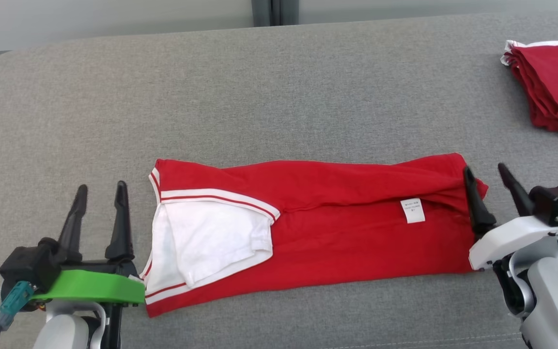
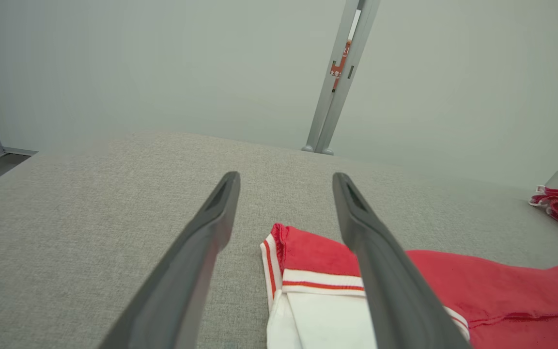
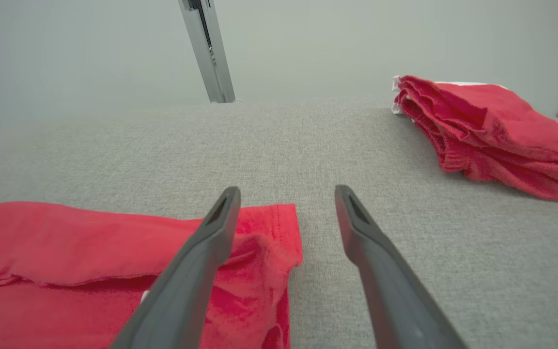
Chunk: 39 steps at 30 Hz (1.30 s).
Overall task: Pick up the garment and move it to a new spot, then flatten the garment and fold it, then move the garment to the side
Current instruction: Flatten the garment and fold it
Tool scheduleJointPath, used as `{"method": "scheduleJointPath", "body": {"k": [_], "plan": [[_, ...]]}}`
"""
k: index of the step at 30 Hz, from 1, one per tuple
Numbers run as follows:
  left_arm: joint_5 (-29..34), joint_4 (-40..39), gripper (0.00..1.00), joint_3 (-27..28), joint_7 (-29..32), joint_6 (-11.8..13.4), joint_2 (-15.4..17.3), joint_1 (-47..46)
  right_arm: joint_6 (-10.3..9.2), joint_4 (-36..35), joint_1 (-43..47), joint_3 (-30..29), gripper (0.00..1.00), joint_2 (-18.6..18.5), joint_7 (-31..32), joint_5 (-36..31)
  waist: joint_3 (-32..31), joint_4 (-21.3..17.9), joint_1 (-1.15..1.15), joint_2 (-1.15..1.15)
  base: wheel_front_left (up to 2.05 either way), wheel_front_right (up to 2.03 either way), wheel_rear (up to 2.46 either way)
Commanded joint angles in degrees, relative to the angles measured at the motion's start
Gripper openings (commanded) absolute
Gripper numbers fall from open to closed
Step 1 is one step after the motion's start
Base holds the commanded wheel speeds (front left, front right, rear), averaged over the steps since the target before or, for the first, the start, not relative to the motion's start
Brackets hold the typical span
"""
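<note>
Table (image 1: 279, 87): grey cloth top.
Garment (image 1: 337, 228): red, folded long, flat between my grippers.
Pile (image 1: 557, 87): red clothes, far right, well apart.
Left gripper (image 1: 102, 186): wide, empty, beside the white end.
Right gripper (image 1: 485, 168): wide, empty, at the red end.

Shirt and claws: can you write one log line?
shirt: folded, lying flat | left claw: open, at striped end | right claw: open, at other end
</note>
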Motion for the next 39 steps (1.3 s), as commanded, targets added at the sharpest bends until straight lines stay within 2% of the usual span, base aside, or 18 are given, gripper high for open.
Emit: {"method": "scheduleJointPath", "body": {"k": [1,8,16,17,18,19,20,27,35,39], "plan": [[1.75,-0.44,1.0,1.58,0.02,-0.28,-0.99,1.13,-0.04,1.39,-0.35,0.05,1.0,0.2,0.23,-0.58,0.03,0.4,0.0,0.0,0.0,0.0,0.0],[10.56,-0.28,1.0,8.54,0.02,-2.14,-5.26,1.83,-0.04,9.99,-2.75,0.28,1.0,2.87,0.73,-0.04,0.76,1.2,0.0,0.0,0.0,0.0,0.0],[15.12,1.53,1.0,12.42,0.02,-4.24,-8.09,2.46,-0.04,17.66,-2.59,1.94,1.0,5.27,0.76,2.75,0.17,1.75,0.0,0.0,0.0,0.0,0.0],[15.46,1.64,1.0,12.66,0.02,-4.44,-8.26,2.48,-0.04,18.14,-2.21,2.18,0.89,5.54,0.74,3.24,0.04,1.8,0.0,0.0,0.0,0.0,0.0],[15.88,1.75,1.0,13.03,0.02,-4.68,-8.46,2.54,-0.04,18.65,-1.71,2.66,0.49,5.82,0.8,3.63,-0.07,1.83,0.0,0.0,0.0,0.0,0.0],[16.16,1.78,1.0,13.31,0.02,-4.69,-8.65,2.58,-0.02,18.95,-1.43,3.02,0.36,5.99,0.76,3.99,-0.15,1.85,0.0,0.0,0.0,0.0,0.0],[16.51,1.78,1.0,13.64,0.02,-4.81,-8.88,2.62,-0.01,19.08,-1.37,3.38,0.0,6.1,0.71,4.39,-0.23,1.84,0.0,0.0,0.0,0.0,0.0],[18.58,1.84,1.0,15.41,0.02,-5.24,-9.49,3.2,-0.1,18.84,-2.98,2.36,0.0,4.4,-0.08,6.15,-1.31,1.15,0.0,0.0,0.0,0.0,0.0],[20.0,2.22,1.0,16.32,0.02,-5.58,-9.77,4.26,-0.07,18.74,-4.05,-3.35,0.0,-1.38,-0.34,5.94,-3.54,0.61,0.0,0.0,0.0,0.0,0.0],[20.34,2.29,1.0,16.69,0.02,-5.65,-9.85,4.75,-0.07,18.48,-4.67,-4.56,0.0,-2.99,-0.35,5.46,-4.17,0.43,0.0,0.0,0.0,0.0,0.0]]}}
